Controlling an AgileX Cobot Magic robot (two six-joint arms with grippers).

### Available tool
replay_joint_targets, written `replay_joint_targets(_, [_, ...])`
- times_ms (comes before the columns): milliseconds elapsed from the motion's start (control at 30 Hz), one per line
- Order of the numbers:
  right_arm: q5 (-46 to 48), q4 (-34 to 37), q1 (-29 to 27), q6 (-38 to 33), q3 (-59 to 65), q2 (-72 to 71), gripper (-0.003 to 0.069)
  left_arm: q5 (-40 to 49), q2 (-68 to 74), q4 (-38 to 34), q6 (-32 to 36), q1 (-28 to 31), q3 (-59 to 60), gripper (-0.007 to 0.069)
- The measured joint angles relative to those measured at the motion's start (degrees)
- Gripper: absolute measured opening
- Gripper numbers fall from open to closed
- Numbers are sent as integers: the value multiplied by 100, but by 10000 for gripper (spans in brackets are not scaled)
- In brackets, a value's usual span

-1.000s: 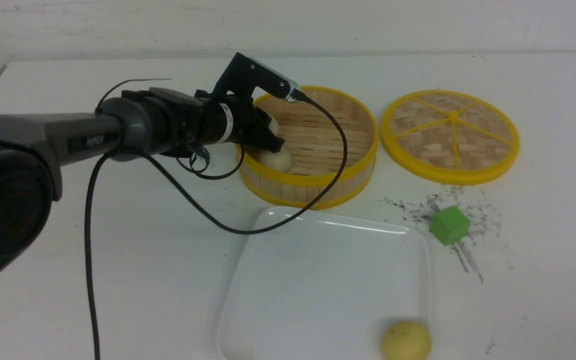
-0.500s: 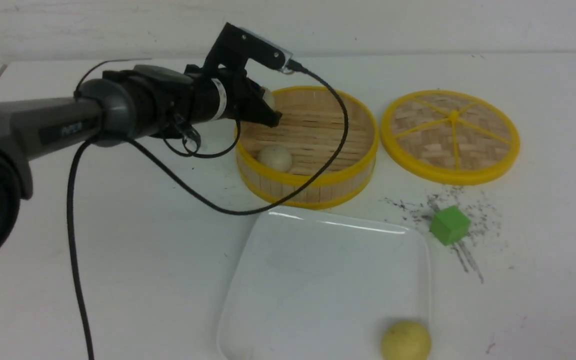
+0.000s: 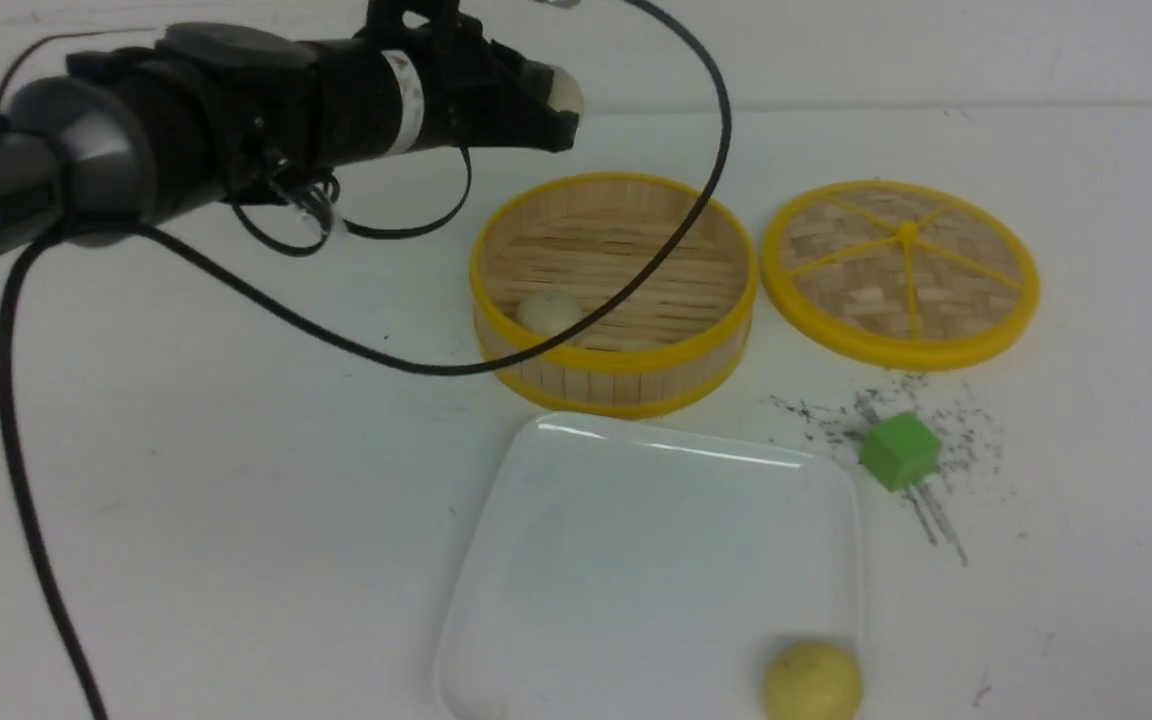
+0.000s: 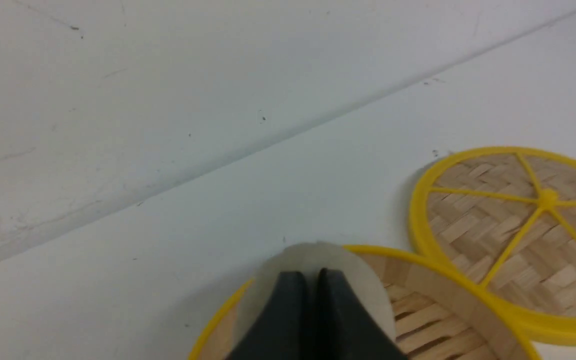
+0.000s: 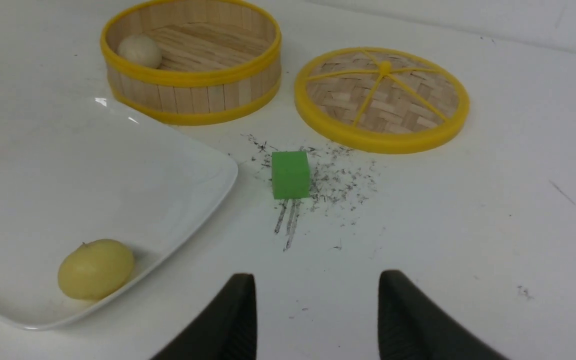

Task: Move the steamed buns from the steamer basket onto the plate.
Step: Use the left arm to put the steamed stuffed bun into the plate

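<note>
You're mid-carry: your left claw (image 3: 554, 102) is pinching the grey-white bun (image 3: 566, 90), jaws pressed almost together across it in the left wrist view. It hangs high over the bench (image 3: 236, 450), above the 11 o'clock edge of the steamer basket (image 3: 616, 375). The left arm comes in from 9 o'clock with the forearm near level and the wrist in line, and its cable (image 3: 386, 362) droops across the basket's front rim.

By my count it's one bun delivered, one in the air and one to go. The yellow bun (image 3: 812, 682) sits at the 5 o'clock corner of the plate (image 3: 656, 520). The last pale bun (image 3: 548, 312) rests inside the basket at 8 o'clock, against the wall.

Next I'd swing toward 6 o'clock until you're over bare plate, then come down low before you let go. A round bun will likely roll, and that raised rim is your only stop. Watch that the cable doesn't snag the basket rim.

Your right claw (image 5: 318, 310) shows only in its own wrist view. It is spread wide with nothing between the jaws, high over the bench off the plate's 4 o'clock side.
</note>
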Motion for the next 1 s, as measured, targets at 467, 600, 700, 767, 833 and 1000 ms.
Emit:
replay_joint_targets(467, [0, -117, 0, 0, 0, 0, 347, -1186, -2094, 94, -986, 6, 2380, 26])
replay_joint_targets(600, [0, -117, 0, 0, 0, 0, 347, -1614, -2514, 120, -1384, 6, 2929, 26])
replay_joint_targets(700, [0, -117, 0, 0, 0, 0, 345, -1910, -2778, 139, -1594, 6, 3296, 26])
replay_joint_targets(767, [0, -117, 0, 0, 0, 0, 345, -2056, -2915, 141, -1726, 6, 3518, 27])
replay_joint_targets(833, [0, -106, 0, 0, 0, 0, 345, -2179, -2972, 146, -1861, 6, 3670, 28])
replay_joint_targets(1000, [0, -46, 0, 0, 0, 0, 345, -2600, -2978, 146, -1956, 6, 4295, 29])
